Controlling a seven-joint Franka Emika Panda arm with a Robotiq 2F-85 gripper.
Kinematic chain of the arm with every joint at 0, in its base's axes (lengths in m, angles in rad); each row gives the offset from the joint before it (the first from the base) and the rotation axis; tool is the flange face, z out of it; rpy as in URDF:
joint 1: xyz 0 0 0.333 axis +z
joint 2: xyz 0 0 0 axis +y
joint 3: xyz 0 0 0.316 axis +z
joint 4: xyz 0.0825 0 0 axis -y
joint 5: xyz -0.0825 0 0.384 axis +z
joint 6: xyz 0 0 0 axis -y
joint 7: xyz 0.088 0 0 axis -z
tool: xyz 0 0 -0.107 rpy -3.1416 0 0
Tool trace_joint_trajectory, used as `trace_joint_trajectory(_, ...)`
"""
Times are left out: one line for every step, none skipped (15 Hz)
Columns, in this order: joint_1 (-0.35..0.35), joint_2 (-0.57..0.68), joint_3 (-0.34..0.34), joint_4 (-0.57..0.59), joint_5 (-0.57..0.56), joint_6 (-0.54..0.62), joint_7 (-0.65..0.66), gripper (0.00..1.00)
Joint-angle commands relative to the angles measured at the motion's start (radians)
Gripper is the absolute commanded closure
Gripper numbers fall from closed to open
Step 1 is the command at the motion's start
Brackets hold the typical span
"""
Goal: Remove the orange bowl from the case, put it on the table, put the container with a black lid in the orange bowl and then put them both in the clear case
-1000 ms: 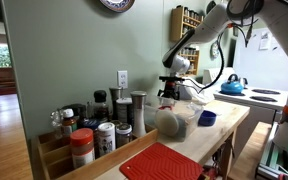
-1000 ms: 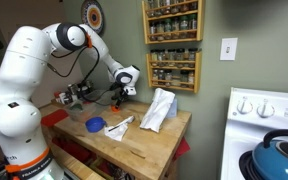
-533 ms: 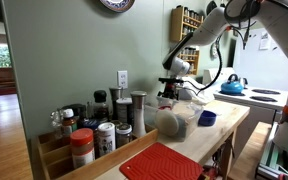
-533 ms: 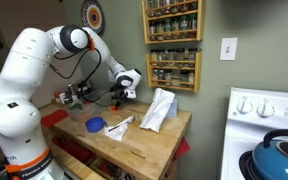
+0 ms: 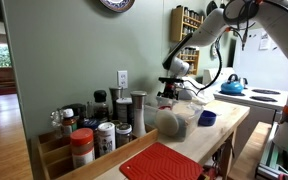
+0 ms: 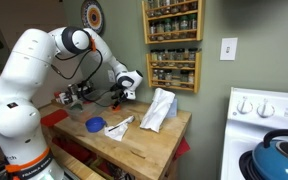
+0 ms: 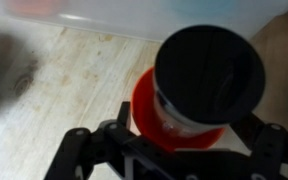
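Observation:
In the wrist view the container with a black lid (image 7: 206,68) stands inside the small orange bowl (image 7: 149,108) on the wooden table. My gripper (image 7: 189,125) is open, with a finger on each side of the bowl and container, right above them. The clear case (image 7: 114,12) lies just beyond, along the top edge of that view. In both exterior views the gripper (image 5: 169,93) (image 6: 125,92) hangs low over the counter next to the clear case (image 5: 191,106) (image 6: 92,104); the bowl is partly visible there.
A blue object (image 5: 207,118) (image 6: 96,125) lies on the wooden counter (image 5: 219,130) (image 6: 149,145). Spice jars and bottles (image 5: 94,125) crowd the wall end, with a red mat (image 5: 162,163) near the front. A spice rack (image 6: 172,45) hangs on the wall.
The arm has shifted only slightly at the wrist; the gripper stays over the same spot by the clear case.

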Motion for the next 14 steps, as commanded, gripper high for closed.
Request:
trace_joint_trajectory(-0.011,0.031,0.005,0.030,0.028,-0.036,-0.029,0.06)
trace_joint_trajectory(-0.011,0.032,0.004,0.031,0.032,-0.035,-0.032,0.26)
trace_joint_trajectory(-0.010,0.031,0.004,0.031,0.037,-0.026,-0.036,0.34)
trace_joint_trajectory(-0.010,0.029,0.003,0.030,0.039,-0.026,-0.039,0.42)
trace_joint_trajectory(-0.010,0.021,0.001,0.030,0.040,-0.026,-0.040,0.49)
trace_joint_trajectory(-0.010,0.014,-0.002,0.030,0.036,-0.029,-0.038,0.50)
trace_joint_trajectory(-0.011,0.009,-0.003,0.030,0.035,-0.033,-0.039,0.50)
trace_joint_trajectory(-0.013,0.002,-0.005,0.030,0.033,-0.039,-0.035,0.51)
trace_joint_trajectory(-0.015,-0.008,-0.007,0.031,0.031,-0.054,-0.024,0.51)
trace_joint_trajectory(-0.017,-0.017,-0.009,0.032,0.027,-0.065,-0.021,0.51)
trace_joint_trajectory(-0.017,-0.033,-0.014,0.032,0.018,-0.077,-0.016,0.51)
trace_joint_trajectory(-0.017,-0.049,-0.019,0.032,0.012,-0.092,-0.015,0.51)
trace_joint_trajectory(-0.017,-0.065,-0.024,0.032,0.007,-0.103,-0.013,0.51)
trace_joint_trajectory(-0.019,-0.088,-0.028,0.033,0.003,-0.120,-0.014,0.51)
